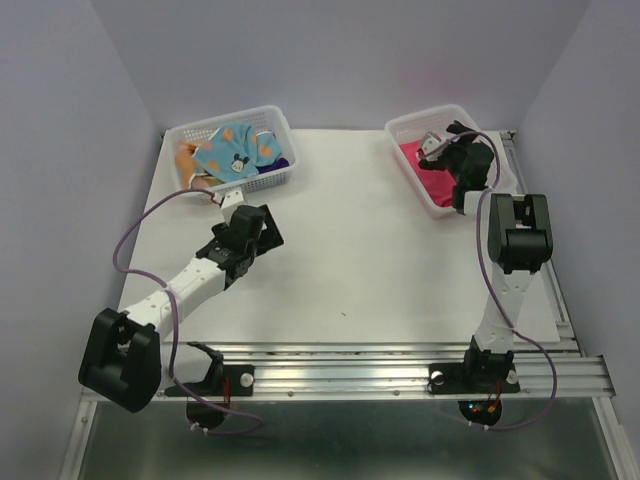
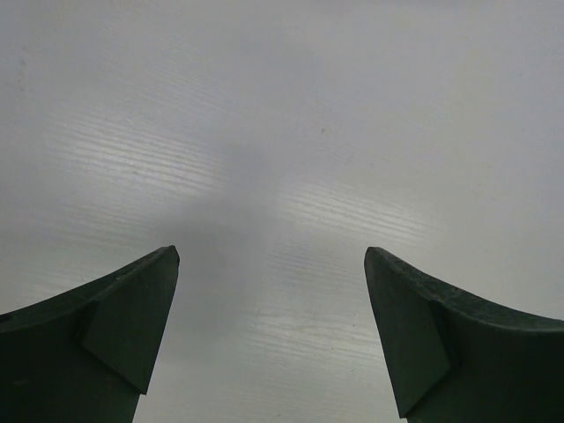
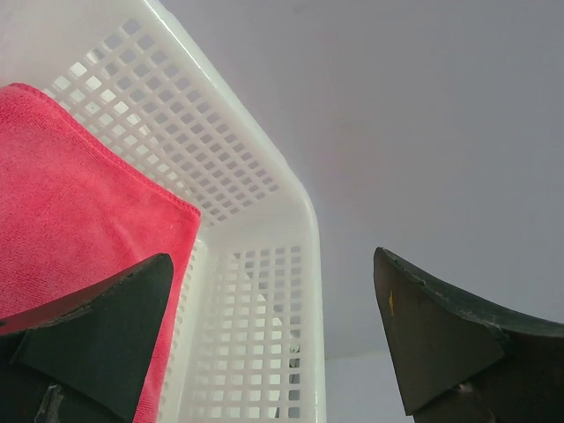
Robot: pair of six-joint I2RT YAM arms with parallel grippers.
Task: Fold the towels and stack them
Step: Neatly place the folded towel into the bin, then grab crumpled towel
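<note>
A light blue towel with orange spots and cartoon figures [image 1: 232, 148] lies heaped in the left white basket [image 1: 272, 122], over a dark purple towel [image 1: 277, 164] and a peach-orange one [image 1: 188, 156]. A bright pink-red towel [image 1: 412, 154] lies flat in the right white basket [image 1: 412, 122]; it also shows in the right wrist view [image 3: 70, 203]. My left gripper [image 1: 228, 199] is open and empty, just in front of the left basket, over bare table [image 2: 282, 132]. My right gripper [image 1: 434, 146] is open and empty above the right basket's corner [image 3: 291, 256].
The white table top [image 1: 370, 250] spreads between the two baskets. Grey walls close in the back and both sides. A metal rail [image 1: 400, 362] with the arm bases runs along the near edge.
</note>
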